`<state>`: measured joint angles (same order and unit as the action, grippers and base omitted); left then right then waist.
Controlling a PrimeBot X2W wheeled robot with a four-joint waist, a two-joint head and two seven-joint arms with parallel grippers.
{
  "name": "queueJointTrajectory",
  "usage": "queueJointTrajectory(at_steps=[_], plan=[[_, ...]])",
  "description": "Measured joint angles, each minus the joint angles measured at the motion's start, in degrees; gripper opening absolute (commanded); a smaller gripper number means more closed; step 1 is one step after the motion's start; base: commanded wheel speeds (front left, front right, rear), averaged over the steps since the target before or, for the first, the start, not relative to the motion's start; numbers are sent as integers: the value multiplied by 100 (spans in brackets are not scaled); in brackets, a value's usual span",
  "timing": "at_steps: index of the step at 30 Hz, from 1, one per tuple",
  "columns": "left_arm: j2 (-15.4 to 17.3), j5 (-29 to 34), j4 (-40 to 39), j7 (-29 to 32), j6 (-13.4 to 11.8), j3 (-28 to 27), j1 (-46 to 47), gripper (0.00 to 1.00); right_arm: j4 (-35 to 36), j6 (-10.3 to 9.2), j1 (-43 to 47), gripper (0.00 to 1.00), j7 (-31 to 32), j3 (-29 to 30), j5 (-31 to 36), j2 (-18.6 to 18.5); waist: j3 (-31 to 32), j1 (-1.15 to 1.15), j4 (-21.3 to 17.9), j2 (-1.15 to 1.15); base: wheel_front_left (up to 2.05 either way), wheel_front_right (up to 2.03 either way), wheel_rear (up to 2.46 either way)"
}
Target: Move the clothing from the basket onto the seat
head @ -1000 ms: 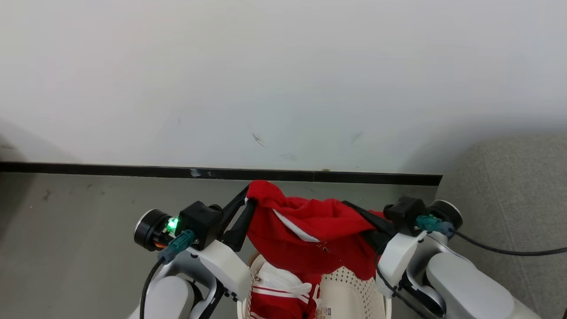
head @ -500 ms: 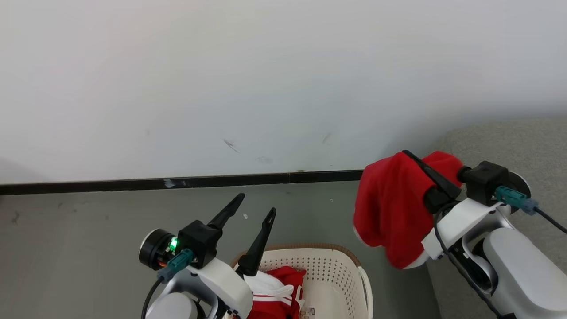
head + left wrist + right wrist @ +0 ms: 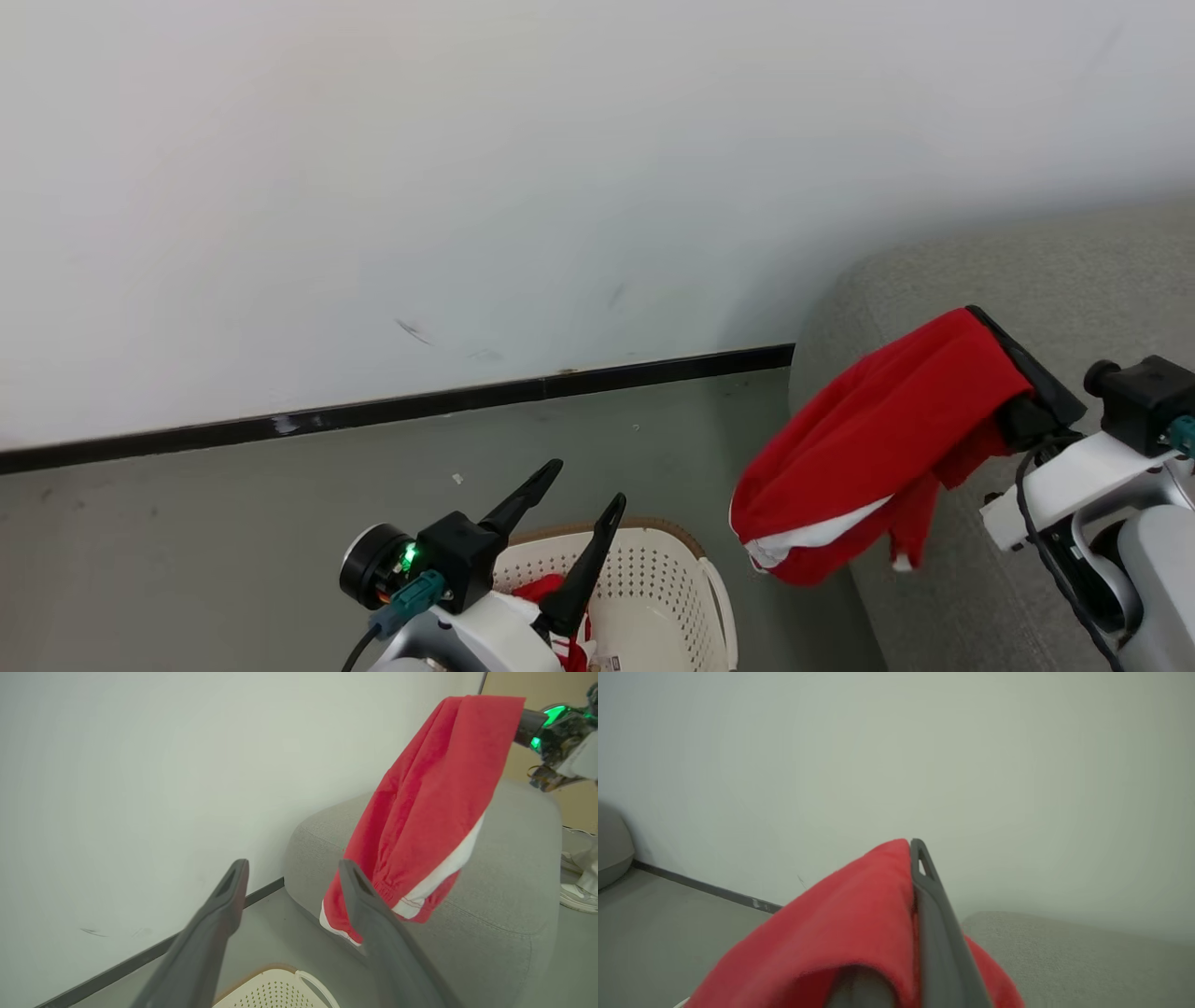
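While one red garment hangs from the right jaws, the head view places it in the air at the near corner of the grey seat. Its white-trimmed lower end dangles over the line where the seat meets the floor, and it does not rest on the cushion. The right jaws are clamped on the garment's upper edge. The left jaws stand wide and carry nothing, poised above the cream basket, which sits on the floor near the seat. More red clothing lies inside the basket, partly hidden by the left arm. In the left wrist view, the two spread fingers are mostly to the left of the hanging garment, which is clear of the seat's surface behind it. The basket's rim shows at the bottom edge, and a pale shoe stands on the floor beyond the seat. In the right wrist view, red cloth is bunched against one dark finger, with the seat's top below and beyond and a plain wall behind. Assessment: the task is partly done at best. One piece is out of the basket but not yet set down, and at least one piece is left to collect.
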<state>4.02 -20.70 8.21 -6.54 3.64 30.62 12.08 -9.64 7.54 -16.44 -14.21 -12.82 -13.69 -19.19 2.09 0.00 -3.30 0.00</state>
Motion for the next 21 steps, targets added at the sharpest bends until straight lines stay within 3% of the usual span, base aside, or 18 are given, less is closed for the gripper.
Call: queueJointTrajectory(at_steps=[21], plan=[[-52,-107,154,-307,60,289,-94,100,782,0,921,0,57,474,359,54,42,0,-1024,0,0,0,0]])
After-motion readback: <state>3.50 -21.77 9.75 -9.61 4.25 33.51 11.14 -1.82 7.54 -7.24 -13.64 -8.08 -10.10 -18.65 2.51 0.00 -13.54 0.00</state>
